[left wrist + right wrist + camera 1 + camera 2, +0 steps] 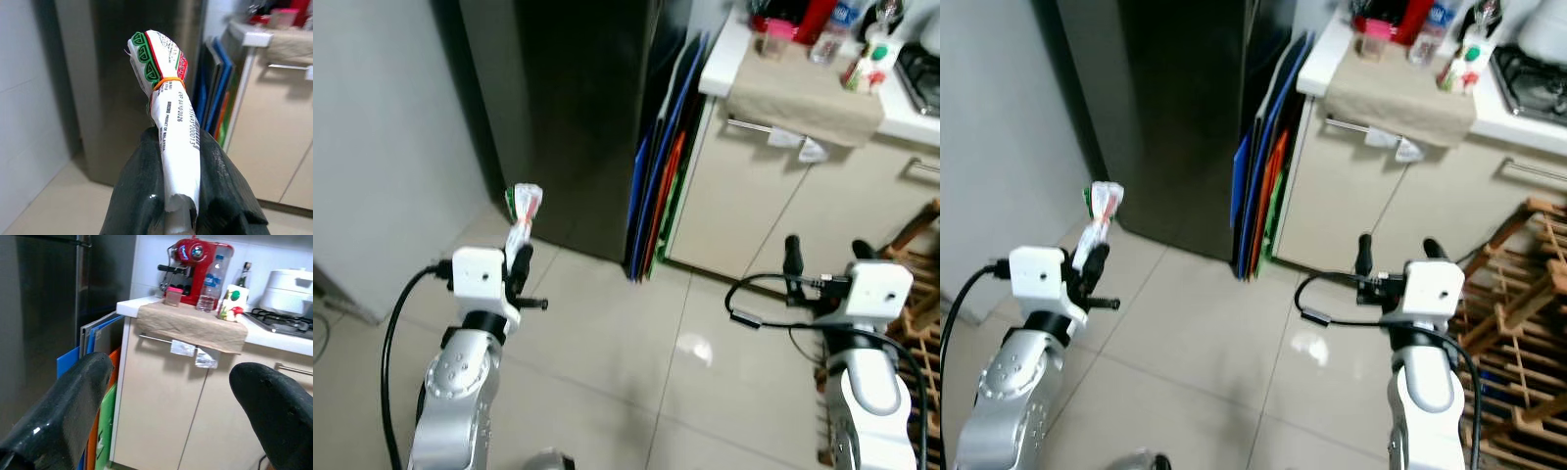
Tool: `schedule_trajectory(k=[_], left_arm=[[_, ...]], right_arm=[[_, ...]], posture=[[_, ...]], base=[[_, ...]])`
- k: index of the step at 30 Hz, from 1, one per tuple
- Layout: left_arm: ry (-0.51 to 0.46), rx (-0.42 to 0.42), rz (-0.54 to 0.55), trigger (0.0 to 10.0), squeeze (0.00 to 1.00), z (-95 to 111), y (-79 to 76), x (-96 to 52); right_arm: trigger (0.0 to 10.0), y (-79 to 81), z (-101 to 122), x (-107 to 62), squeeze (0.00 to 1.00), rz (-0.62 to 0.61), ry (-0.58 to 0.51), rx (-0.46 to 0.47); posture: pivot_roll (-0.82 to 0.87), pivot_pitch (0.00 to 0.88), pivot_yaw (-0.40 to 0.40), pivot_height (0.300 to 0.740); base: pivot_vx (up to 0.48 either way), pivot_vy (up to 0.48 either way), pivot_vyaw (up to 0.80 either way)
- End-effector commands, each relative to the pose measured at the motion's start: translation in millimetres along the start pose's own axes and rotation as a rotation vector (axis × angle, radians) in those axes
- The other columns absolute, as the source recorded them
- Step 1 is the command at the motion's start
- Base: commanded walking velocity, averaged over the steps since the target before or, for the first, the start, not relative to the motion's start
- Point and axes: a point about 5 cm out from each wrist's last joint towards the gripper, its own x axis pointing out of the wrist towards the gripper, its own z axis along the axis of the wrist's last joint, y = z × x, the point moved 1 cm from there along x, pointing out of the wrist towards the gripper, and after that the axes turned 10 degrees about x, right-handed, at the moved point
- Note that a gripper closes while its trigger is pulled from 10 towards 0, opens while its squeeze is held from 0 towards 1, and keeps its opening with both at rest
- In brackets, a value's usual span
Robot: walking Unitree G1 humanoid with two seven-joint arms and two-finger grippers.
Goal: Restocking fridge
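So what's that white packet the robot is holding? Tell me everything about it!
The packet is a long, thin white wrapper, plastic by the look of it, rolled up tight. Its top end has green and red print, and an orange rubber band cinches it just below that. Small black printed text runs along the side. It stands nearly upright, leaning a little, with its lower part pinched between the two black fingers of the left gripper, in front of the dark fridge.

White rolled-up packet (172,117), green and red print at its top, orange rubber band round its neck, black printed text down the side. Upright, pinched between the left gripper's (178,196) fingers, top sticking out beyond the fingertips. Dark fridge (570,117) ahead of it, door closed.
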Motion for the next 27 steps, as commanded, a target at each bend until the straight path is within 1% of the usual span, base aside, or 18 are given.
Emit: schedule_trajectory(k=[1,2,4,5,6,11,12,18,20,24,27], left_arm=[[-0.01,0.007,-0.03,10.0,0.0,2.7,-4.3,0.2],[-0.019,0.013,-0.04,10.0,0.0,5.9,-8.1,3.7],[-0.019,0.013,-0.04,10.0,0.0,5.9,-8.1,3.7],[-0.035,0.008,-0.03,10.0,0.0,15.2,-9.5,15.0],[-0.036,0.0,-0.024,10.0,0.0,17.6,-8.8,18.9],[-0.055,-0.017,-0.063,10.0,0.0,23.6,-7.3,23.7],[-0.073,-0.028,-0.088,10.0,0.0,25.2,-6.3,25.7],[-0.096,-0.029,-0.112,10.0,0.0,27.1,-8.4,29.4],[-0.12,-0.032,-0.142,10.0,0.0,30.4,-12.8,33.7],[-0.125,-0.054,-0.172,10.0,0.0,31.8,-17.3,39.3],[-0.116,-0.057,-0.184,10.0,0.0,31.2,-19.8,42.5]], right_arm=[[10.0,2.1,-4.0,2.6,0.16,0.01,0.024,0.02],[10.0,6.4,-5.7,7.5,0.16,0.028,0.033,0.024],[10.0,6.4,-5.7,7.5,0.16,0.028,0.033,0.024],[10.0,14.2,-7.8,18.1,0.15,0.053,0.047,0.044],[10.0,16.2,-8.3,21.1,0.15,0.06,0.051,0.05],[10.0,22.8,-9.5,23.2,0.15,0.084,0.068,0.05],[10.0,24.6,-11.6,22.6,0.15,0.085,0.077,0.049],[10.0,26.0,-11.5,22.8,0.15,0.088,0.078,0.048],[10.0,24.5,-9.5,23.0,0.15,0.086,0.073,0.04],[10.0,22.5,-7.3,23.2,0.15,0.075,0.068,0.03],[10.0,22.4,-6.4,23.3,0.15,0.074,0.067,0.028]], posture=[[-0.04,0.0,-0.02,0.74],[-0.04,0.0,-0.019,0.74],[-0.04,0.0,-0.019,0.74],[-0.04,0.0,-0.012,0.74],[-0.04,0.0,-0.012,0.74],[-0.04,0.0,-0.007,0.74],[-0.04,0.0,-0.007,0.74],[-0.05,0.0,-0.008,0.74],[-0.06,0.0,-0.008,0.74],[-0.08,0.0,-0.001,0.74],[-0.08,0.0,-0.001,0.74]], base=[[0.0,0.0,0.0],[0.0,0.0,0.0],[0.0,0.0,0.0],[0.0,0.0,-0.79],[0.0,0.0,-0.79],[0.0,0.0,-0.79],[0.0,-0.469,-0.79],[0.0,-0.469,-0.79],[0.0,-0.467,-0.79],[0.0,-0.459,-0.79],[0.16,0.0,-0.78]])
